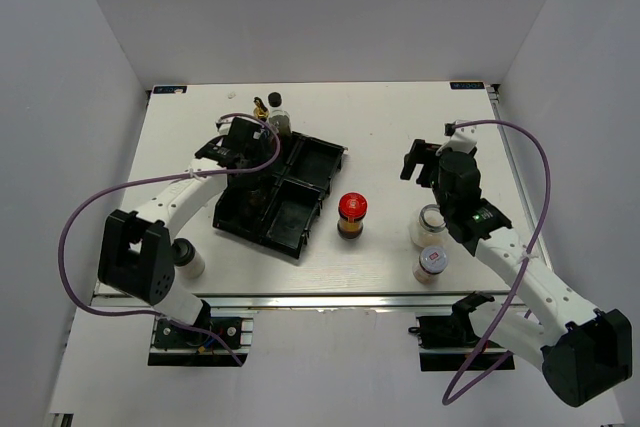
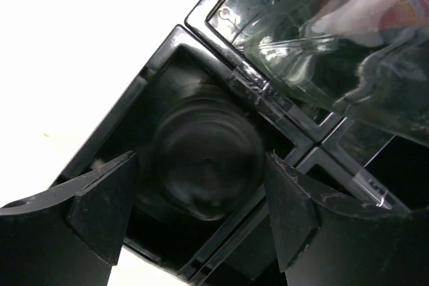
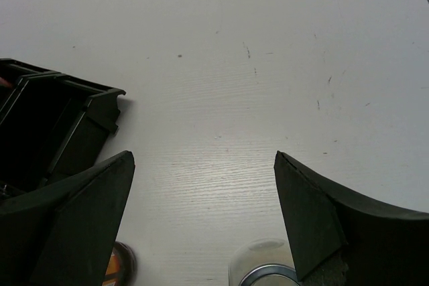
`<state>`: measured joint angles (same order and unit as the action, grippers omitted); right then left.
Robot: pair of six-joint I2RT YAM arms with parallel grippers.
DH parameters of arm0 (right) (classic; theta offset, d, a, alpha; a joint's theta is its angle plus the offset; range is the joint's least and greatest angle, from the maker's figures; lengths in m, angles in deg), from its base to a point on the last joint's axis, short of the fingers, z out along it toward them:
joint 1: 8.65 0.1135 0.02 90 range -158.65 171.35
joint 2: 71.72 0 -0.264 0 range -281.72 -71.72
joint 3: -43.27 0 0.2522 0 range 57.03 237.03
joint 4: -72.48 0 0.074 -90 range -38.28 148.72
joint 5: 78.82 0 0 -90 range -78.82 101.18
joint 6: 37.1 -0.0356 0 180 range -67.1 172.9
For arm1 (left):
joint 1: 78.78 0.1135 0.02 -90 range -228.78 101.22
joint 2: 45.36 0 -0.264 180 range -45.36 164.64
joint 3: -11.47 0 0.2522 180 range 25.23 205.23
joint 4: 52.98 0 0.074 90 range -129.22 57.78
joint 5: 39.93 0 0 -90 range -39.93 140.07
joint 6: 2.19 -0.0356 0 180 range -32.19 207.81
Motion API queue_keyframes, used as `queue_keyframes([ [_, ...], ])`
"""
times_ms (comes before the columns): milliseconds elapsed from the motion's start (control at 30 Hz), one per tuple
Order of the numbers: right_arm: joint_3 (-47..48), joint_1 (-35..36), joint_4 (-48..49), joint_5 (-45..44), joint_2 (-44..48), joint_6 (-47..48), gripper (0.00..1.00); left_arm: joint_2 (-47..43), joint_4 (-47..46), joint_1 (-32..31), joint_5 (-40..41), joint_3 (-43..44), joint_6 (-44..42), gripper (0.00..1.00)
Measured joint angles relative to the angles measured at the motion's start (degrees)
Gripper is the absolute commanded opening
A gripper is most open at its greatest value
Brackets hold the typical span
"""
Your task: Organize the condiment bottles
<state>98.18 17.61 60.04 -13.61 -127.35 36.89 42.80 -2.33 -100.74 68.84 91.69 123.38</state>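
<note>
My left gripper [image 2: 199, 165] hangs over the left part of the black tray [image 1: 300, 232]. Its jaws stand open on either side of a dark bottle's round black cap [image 2: 204, 165], which sits blurred inside a compartment. A clear glass bottle [image 2: 348, 51] leans in close at the upper right; from above it stands at the tray's far edge [image 1: 281, 123]. On the table stand a red-lidded jar [image 1: 351, 215], two silver-lidded jars [image 1: 430, 219] [image 1: 432, 260] and a white black-capped bottle [image 1: 187, 255]. My right gripper [image 3: 201, 159] is open above bare table, holding nothing.
The tray's right compartments [image 3: 80, 118] lie to the left in the right wrist view. A silver-lidded jar [image 3: 268, 272] and the red-lidded jar [image 3: 117, 262] sit nearer the front of the table than the right fingers. White walls enclose the table on three sides.
</note>
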Motion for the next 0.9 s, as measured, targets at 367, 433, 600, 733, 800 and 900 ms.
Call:
queue_keyframes([
  [367, -1.0, 0.0, -0.4, -1.2, 0.7, 0.0, 0.89, 1.5, -0.3, 0.0, 0.6, -0.5, 1.2, 0.98],
  [433, -1.4, 0.0, -0.4, -1.2, 1.2, 0.0, 0.89, 0.5, 0.5, 0.0, 1.3, -0.5, 1.5, 0.98],
  [600, -1.7, 0.0, -0.4, -1.2, 1.6, 0.0, 0.89, -4.8, 3.9, 0.0, 3.5, -0.4, 2.6, 0.98],
  [733, -1.8, 0.0, -0.3, -1.2, 1.6, 0.0, 0.89, -10.4, 8.6, 0.0, 5.7, -0.2, 4.5, 0.98],
  [800, -2.3, 0.0, 0.0, -1.3, 1.6, 0.0, 0.89, -13.3, 12.7, 0.0, 6.9, 0.5, 6.4, 0.98],
  [900, -2.8, 0.0, -0.2, -1.7, 1.6, 0.0, 0.89, -15.9, 19.2, 0.0, 9.4, 1.7, 10.1, 0.98],
])
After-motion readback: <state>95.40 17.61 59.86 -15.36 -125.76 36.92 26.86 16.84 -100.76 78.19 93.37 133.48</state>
